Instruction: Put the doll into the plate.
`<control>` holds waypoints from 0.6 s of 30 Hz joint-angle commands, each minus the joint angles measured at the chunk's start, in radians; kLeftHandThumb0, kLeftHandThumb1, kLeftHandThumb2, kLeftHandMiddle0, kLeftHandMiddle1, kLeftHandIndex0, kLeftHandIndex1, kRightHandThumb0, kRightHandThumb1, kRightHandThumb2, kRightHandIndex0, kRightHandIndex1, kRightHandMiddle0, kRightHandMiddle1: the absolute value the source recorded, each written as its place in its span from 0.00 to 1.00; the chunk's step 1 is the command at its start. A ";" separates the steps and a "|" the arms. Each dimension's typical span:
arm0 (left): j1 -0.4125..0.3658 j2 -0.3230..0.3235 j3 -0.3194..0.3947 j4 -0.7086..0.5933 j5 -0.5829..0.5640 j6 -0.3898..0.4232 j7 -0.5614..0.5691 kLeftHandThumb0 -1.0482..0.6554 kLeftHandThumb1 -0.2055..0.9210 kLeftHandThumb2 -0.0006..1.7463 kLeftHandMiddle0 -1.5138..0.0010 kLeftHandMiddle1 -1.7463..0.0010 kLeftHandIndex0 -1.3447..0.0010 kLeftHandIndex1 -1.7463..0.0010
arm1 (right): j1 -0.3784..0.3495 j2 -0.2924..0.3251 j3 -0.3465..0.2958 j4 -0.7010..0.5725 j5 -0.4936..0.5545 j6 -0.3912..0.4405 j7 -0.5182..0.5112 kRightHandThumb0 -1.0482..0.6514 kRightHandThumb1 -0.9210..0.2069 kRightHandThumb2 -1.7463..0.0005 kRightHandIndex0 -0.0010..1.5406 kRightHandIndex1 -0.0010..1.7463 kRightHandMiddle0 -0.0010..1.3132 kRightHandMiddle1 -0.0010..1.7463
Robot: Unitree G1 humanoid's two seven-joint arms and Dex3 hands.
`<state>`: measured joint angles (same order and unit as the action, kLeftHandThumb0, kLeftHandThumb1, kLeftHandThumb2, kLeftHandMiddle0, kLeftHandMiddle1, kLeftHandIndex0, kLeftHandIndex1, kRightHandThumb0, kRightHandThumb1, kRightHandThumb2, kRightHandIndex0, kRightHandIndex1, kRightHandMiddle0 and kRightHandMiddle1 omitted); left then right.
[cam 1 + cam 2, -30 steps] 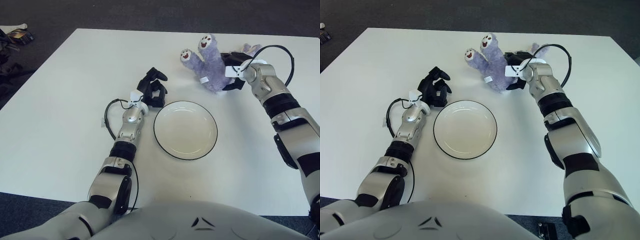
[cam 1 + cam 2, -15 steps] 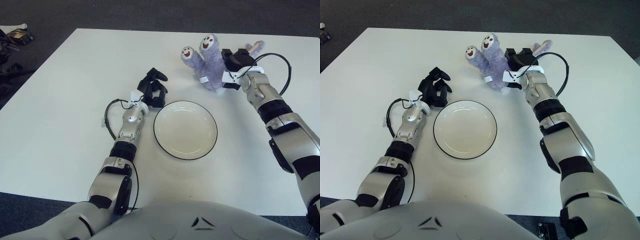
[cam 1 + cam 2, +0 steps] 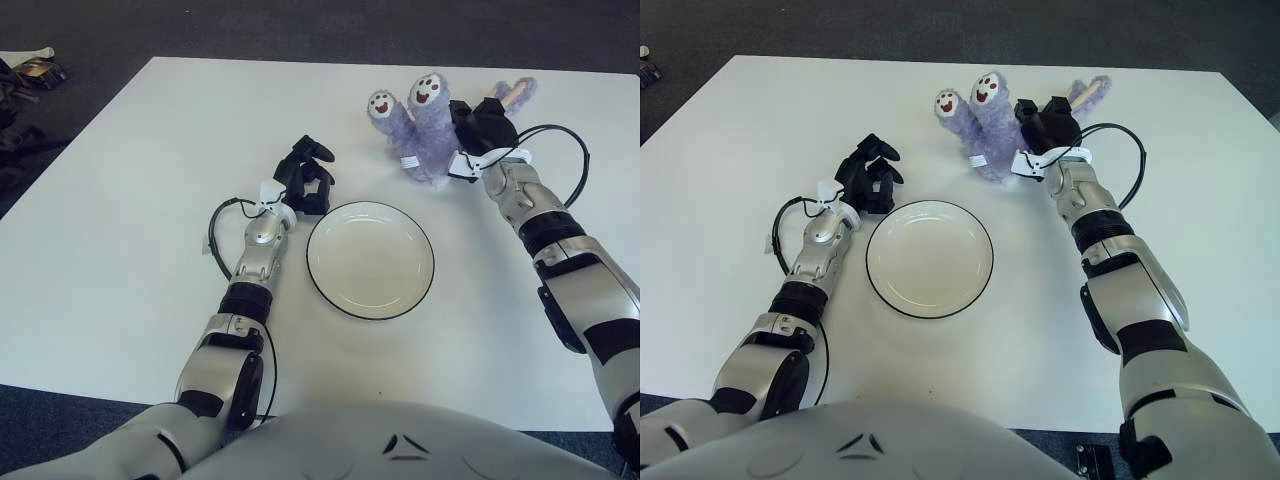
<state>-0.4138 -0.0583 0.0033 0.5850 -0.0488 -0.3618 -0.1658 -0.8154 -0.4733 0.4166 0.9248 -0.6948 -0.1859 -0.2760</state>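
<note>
A purple plush doll (image 3: pixel 425 135) with smiling faces on its raised paws sits at the far right of the white table. My right hand (image 3: pixel 480 125) is pressed against the doll's right side with its black fingers closed around the plush body; a pink-lined limb (image 3: pixel 512 93) sticks out beyond the hand. A white plate (image 3: pixel 371 259) with a dark rim lies in the middle of the table, nearer to me than the doll. My left hand (image 3: pixel 306 178) shows just left of the plate's far edge, fingers curled, holding nothing.
The white table (image 3: pixel 150 200) spreads wide to the left and front. Dark clutter (image 3: pixel 25 75) lies on the floor beyond the table's far left corner. A black cable (image 3: pixel 565 150) loops off my right wrist.
My right hand has shifted the doll a little to the right, turning it more upright. The left hand and the plate have not moved.
</note>
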 commanded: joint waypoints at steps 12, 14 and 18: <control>0.063 -0.004 0.004 0.054 -0.011 -0.001 -0.006 0.61 0.46 0.76 0.65 0.00 0.64 0.02 | 0.127 0.016 -0.053 -0.106 0.072 -0.106 -0.036 0.90 0.55 0.24 0.40 1.00 0.75 1.00; 0.062 -0.004 0.005 0.055 -0.011 0.000 -0.006 0.61 0.46 0.76 0.66 0.00 0.64 0.01 | 0.136 0.017 -0.060 -0.119 0.077 -0.113 -0.041 0.90 0.57 0.22 0.41 1.00 0.75 1.00; 0.058 -0.001 0.007 0.063 -0.011 -0.009 -0.009 0.61 0.46 0.76 0.67 0.00 0.64 0.00 | 0.174 0.024 -0.095 -0.202 0.109 -0.128 -0.044 0.91 0.60 0.20 0.43 1.00 0.75 1.00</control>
<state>-0.4209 -0.0542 0.0067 0.5920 -0.0488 -0.3646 -0.1659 -0.6914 -0.4734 0.3355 0.7777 -0.6213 -0.2869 -0.3370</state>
